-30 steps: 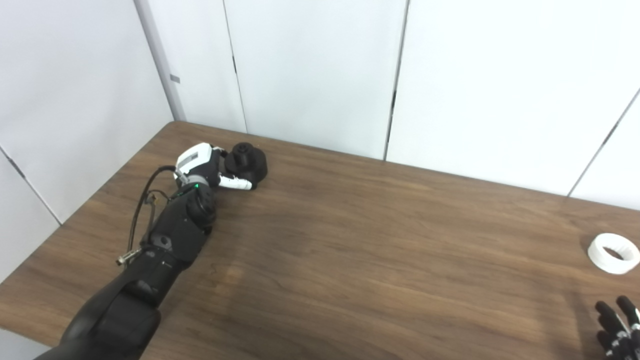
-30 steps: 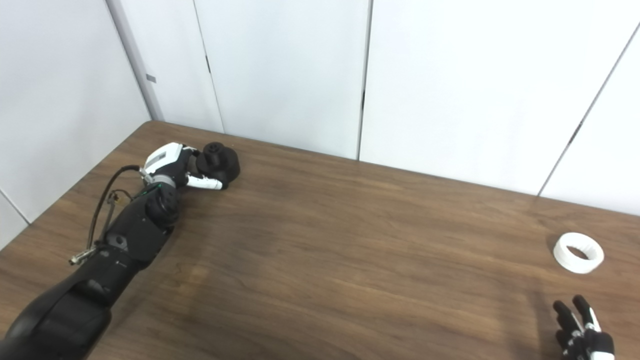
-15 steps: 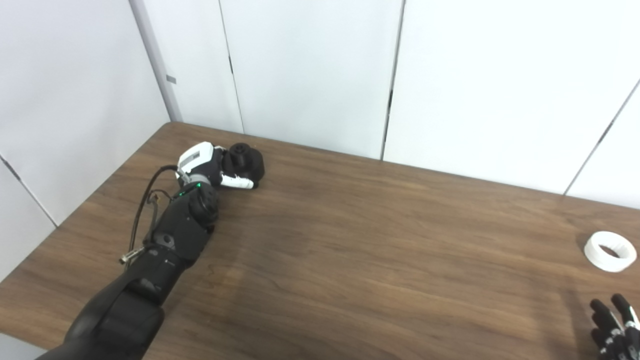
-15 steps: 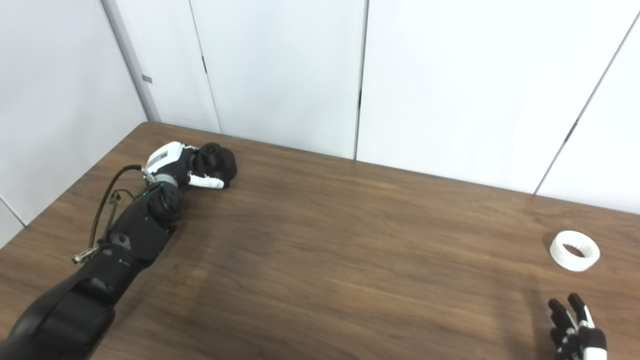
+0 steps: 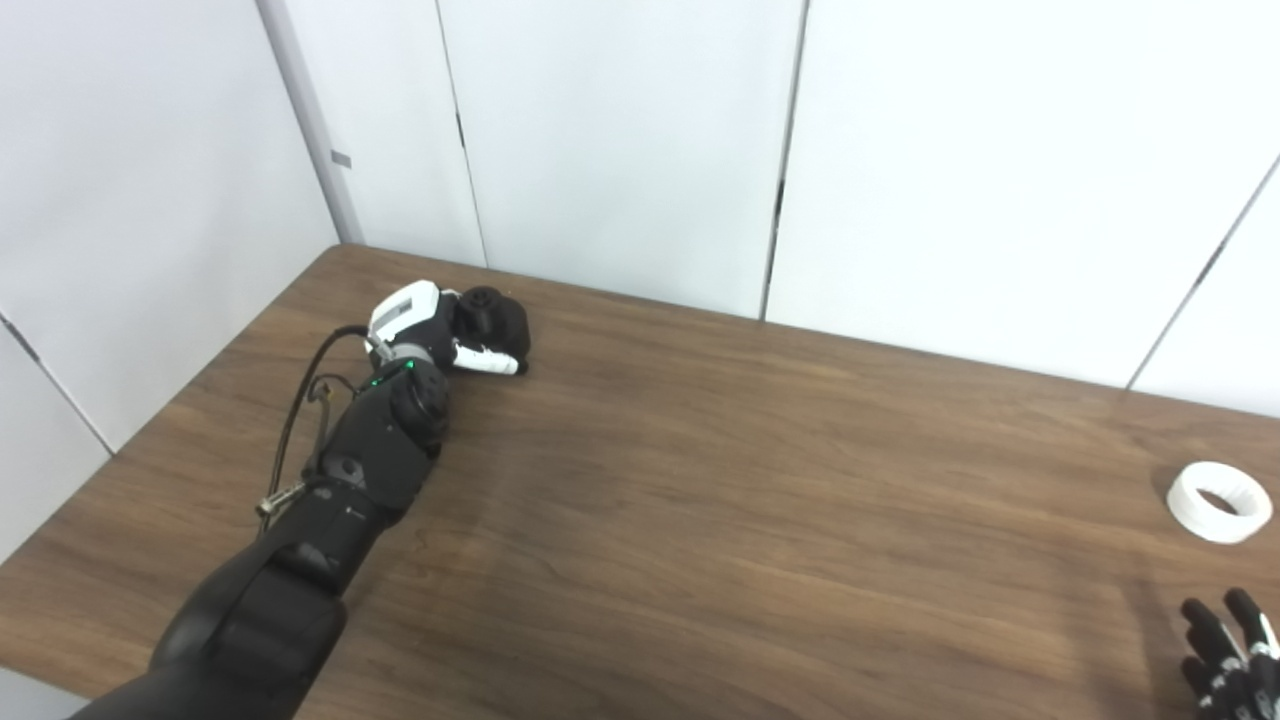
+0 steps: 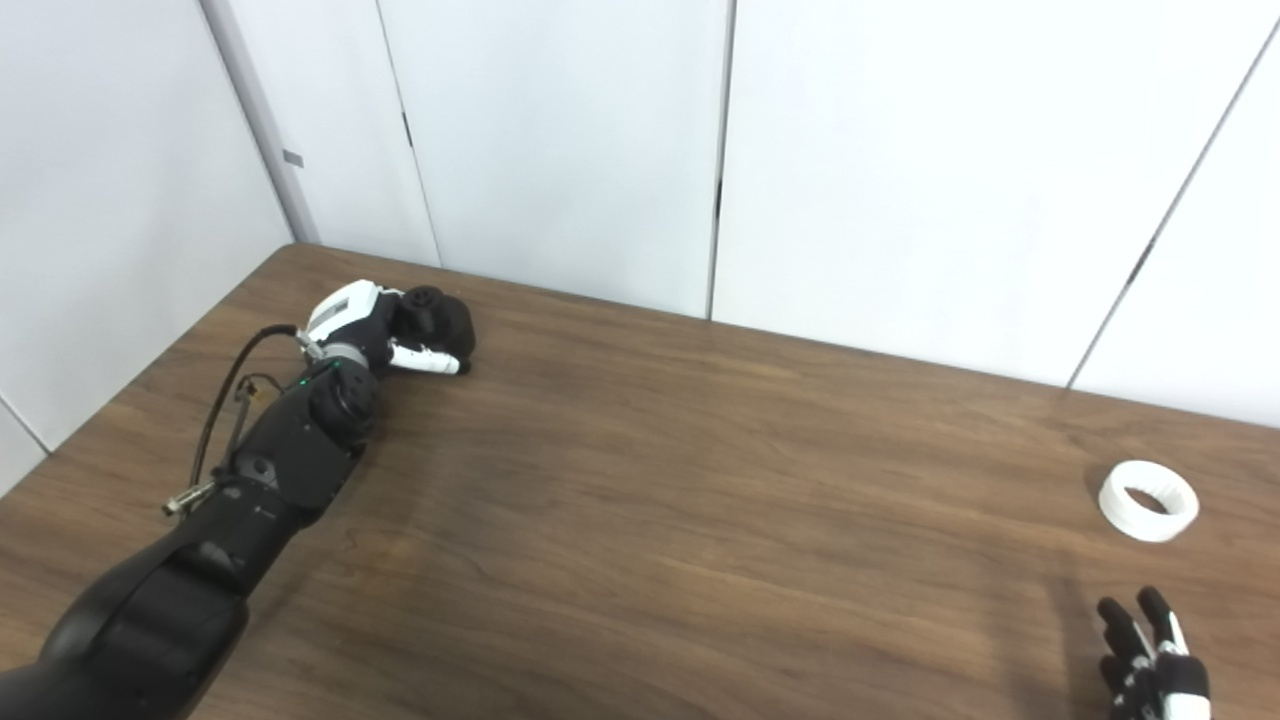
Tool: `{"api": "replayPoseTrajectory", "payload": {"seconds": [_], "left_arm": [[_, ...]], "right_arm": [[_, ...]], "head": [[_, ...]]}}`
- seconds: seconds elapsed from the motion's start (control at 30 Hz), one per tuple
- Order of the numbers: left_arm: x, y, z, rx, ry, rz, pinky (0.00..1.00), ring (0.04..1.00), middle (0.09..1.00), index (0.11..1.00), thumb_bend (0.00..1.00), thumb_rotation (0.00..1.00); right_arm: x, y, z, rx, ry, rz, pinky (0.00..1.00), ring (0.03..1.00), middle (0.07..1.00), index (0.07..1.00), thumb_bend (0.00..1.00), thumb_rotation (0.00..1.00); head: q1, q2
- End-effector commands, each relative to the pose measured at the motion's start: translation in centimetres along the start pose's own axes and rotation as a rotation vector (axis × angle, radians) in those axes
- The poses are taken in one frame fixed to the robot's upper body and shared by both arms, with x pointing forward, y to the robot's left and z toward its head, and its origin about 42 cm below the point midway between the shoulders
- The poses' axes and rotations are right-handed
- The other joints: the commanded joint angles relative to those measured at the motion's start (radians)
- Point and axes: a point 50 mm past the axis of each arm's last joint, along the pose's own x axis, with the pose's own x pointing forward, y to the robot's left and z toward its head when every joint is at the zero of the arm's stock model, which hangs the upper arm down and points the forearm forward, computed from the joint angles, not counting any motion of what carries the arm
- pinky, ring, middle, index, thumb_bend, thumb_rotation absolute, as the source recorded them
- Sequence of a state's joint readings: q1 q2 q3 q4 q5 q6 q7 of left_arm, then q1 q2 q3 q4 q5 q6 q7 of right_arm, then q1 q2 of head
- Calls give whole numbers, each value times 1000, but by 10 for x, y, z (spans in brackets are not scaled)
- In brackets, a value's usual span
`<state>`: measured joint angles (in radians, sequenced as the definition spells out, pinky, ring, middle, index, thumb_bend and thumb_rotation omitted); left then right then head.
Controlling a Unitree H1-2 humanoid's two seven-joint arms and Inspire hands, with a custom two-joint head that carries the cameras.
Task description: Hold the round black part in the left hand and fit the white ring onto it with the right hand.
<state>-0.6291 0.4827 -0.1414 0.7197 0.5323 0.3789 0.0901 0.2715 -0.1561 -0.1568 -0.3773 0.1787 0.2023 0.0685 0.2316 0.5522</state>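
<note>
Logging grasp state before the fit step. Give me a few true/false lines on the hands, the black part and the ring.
1. The left hand is closed around the black part. False: it is open around it.
2. The white ring already sits on the black part. False: it lies alone on the table, far right.
3. The right hand holds the ring. False: it is open, nearer the camera than the ring.
4. The black part is near the table's far left corner. True.

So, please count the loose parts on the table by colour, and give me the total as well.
Black: 1, the round black part, far left, with the left hand open around it.
White: 1, the white ring, lying free at the right, beyond the open right hand.
Total: 2
</note>
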Motion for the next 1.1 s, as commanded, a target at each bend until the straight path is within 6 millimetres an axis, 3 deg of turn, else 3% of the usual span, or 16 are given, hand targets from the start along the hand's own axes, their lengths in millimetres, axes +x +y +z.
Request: {"api": "replayPoseTrajectory", "payload": {"seconds": [0.0, 0.3, 0.5, 0.57, 0.6, 0.67, 0.7, 0.87, 1.07], "left_arm": [[10, 36, 25, -25, -55, 106, 1000, 1000, 978, 822, 1000, 336], [9, 34, 24, -22, -56, 115, 1000, 1000, 962, 809, 1000, 330], [8, 34, 23, -41, -54, 127, 1000, 993, 913, 679, 995, 282], [8, 33, 22, -109, -57, 147, 1000, 979, 884, 583, 923, 161], [8, 32, 21, -126, -60, 157, 1000, 960, 859, 534, 729, 111], [7, 31, 19, -133, -65, 174, 871, 876, 775, 491, 566, 62], [7, 30, 18, -135, -67, 180, 832, 851, 754, 485, 545, 53], [8, 29, 16, -128, -73, 177, 645, 721, 666, 479, 522, 43], [6, 27, 15, -118, -87, 173, 589, 688, 655, 480, 522, 44]], "right_arm": [[0, 4, 13, 3, -55, 5, 1000, 988, 933, 1000, 674, 1000], [0, 5, 14, 4, -58, 4, 1000, 996, 927, 1000, 642, 1000], [0, 5, 14, -4, -57, 2, 1000, 997, 936, 1000, 637, 1000], [0, 5, 15, -7, -57, 1, 1000, 994, 929, 1000, 634, 1000], [0, 5, 15, -7, -57, 0, 1000, 993, 928, 1000, 636, 1000], [0, 5, 14, -6, -55, 1, 1000, 997, 930, 1000, 639, 1000], [0, 5, 14, -5, -53, 3, 1000, 999, 931, 1000, 636, 1000], [0, 5, 15, -13, -59, 2, 1000, 1000, 936, 1000, 615, 1000], [-1, 6, 18, -14, -58, 2, 1000, 1000, 934, 1000, 593, 1000]], "head": [[1, 1], [1, 4], [2, 5], [2, 5], [2, 5], [1, 6], [1, 6], [1, 6], [-1, 14]]}}
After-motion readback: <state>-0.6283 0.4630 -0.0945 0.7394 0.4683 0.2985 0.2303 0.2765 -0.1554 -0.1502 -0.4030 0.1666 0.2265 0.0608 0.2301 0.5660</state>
